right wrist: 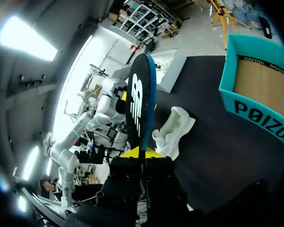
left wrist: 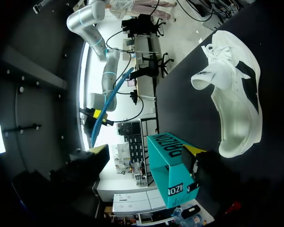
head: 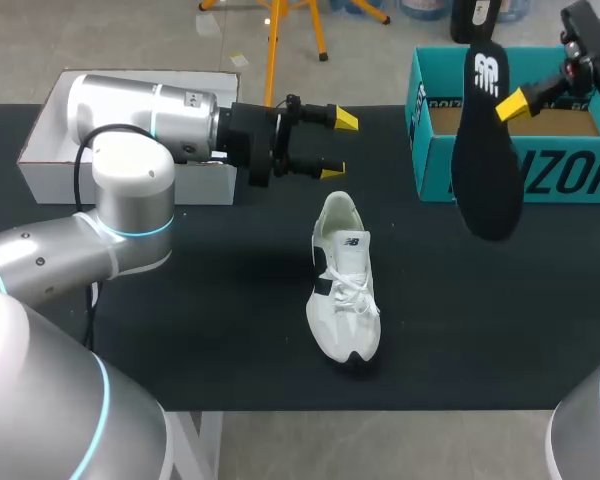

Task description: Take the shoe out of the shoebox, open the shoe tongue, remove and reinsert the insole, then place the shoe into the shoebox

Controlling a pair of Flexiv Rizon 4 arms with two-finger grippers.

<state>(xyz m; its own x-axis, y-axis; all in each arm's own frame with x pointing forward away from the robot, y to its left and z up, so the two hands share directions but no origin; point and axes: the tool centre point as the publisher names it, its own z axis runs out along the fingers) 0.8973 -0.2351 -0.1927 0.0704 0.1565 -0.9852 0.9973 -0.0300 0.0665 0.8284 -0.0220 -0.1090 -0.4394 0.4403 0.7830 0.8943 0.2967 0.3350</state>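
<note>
Black insole (head: 487,150) is held off the worktop (head: 230,330), pinched at its heel end betw. the fingers of the right gripper (head: 502,100), w/ the wider toe end hanging down. It is seen at approx. 2 o'clock from the shoe (head: 345,280), in front of the near wall of the teal shoebox (head: 570,175). The box looks empty.

The white shoe is set upright on its sole mid-worktop, out of the box, w/ toe twd 6 o'clock and heel and opening twd 12. In the left wrist view the tongue looks lifted, but how far can't be told.

The left gripper (head: 337,146) is held just past the heel at approx. 12 o'clock, fingers spread, nothing betw. them. A white box (head: 50,150) is seen at 10 o'clock, under the left arm.

Step in hand is judged to be reinsertion, w/ removal done. To do it well:
- Insole should be carried to the 12 o'clock end of the shoe and tilted so the toe end leads.
- It should be fed in twd 6 o'clock, under the tongue, logo side up.
- Heel or tongue is best steadied by the left fingers, since the shoe is light and prob. slides if pushed.
- Grip shouldn't be released until the toe end is well inside; otherwise the insole may buckle.
</note>
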